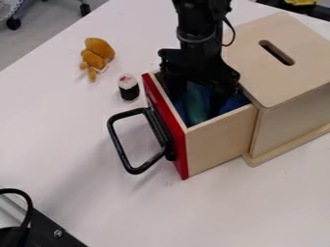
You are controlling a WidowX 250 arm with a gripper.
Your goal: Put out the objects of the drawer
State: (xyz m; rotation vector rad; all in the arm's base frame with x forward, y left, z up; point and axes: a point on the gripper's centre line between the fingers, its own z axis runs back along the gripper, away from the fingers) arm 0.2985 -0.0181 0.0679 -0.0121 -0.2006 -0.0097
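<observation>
Holding a long, rounded green object [195, 103] inside the pulled-out drawer [219, 140], and bunching blue material [235, 103] around it, mostly to the side nearer the box. Hanging the black gripper [196, 100] straight down into that same drawer, below the rim, and holding its fingers parted, one towards the red front and the other towards the box, with the green object lying between them. Hiding the very tips among the contents, so leaving unclear whether anything is being touched or gripped. Bringing the arm [201, 24] in from the top edge, above the drawer, with a thin cable looping out beside it.

Facing the drawer's red front [166, 126] towards the left and bearing on it a black handle [120, 144], sticking out over the table. Joining the drawer at its other end to a pale wooden box [258, 67], having a rounded slot in its flat top.

Standing a toy sushi roll [128, 87], white above and black below, just beside the red front. Lying farther out, towards the upper left, an orange-brown soft toy [98, 54]. Spreading the white table [84, 140] beneath all of this, and placing black equipment [48, 226] with a curved cable at the lower left corner.
</observation>
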